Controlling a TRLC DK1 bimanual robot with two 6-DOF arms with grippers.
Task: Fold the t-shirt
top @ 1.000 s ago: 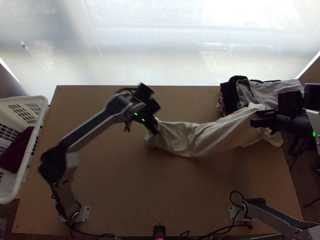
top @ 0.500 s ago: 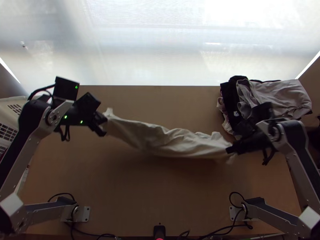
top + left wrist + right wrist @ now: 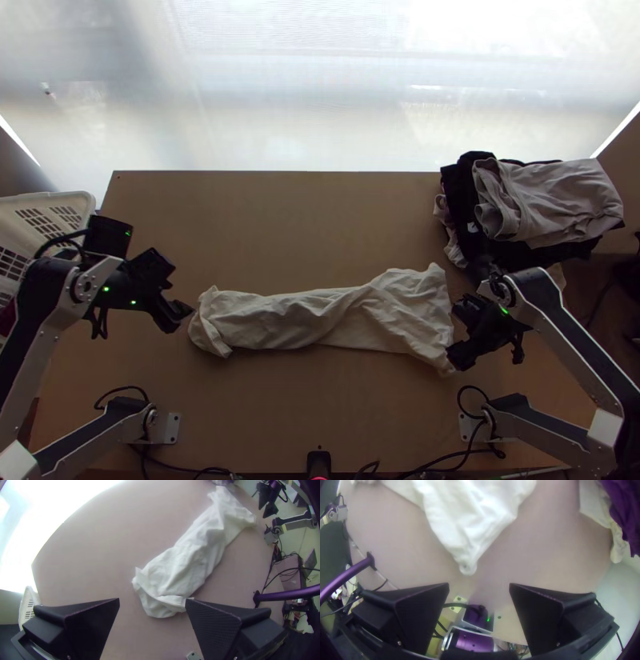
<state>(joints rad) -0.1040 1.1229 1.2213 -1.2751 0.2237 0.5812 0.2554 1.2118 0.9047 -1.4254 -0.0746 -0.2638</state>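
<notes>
Left gripper, mine (image 3: 181, 314): fingers spread wide, nothing between them; positioned just beside one end of the t-shirt (image 3: 320, 320). Right gripper, mine (image 3: 456, 334): likewise wide apart and empty, just beside the opposite end; in its wrist view, a pointed corner of cloth lies ahead of the gap.

T-shirt, one, off-white: on the table (image 3: 264, 416), stretched crosswise between my two grippers in a long, rumpled band, broader toward my right.

Clothes pile (image 3: 552, 200), one: grey over black, at the far right; small white mark (image 3: 472, 227) on the black, illegible to me.
</notes>
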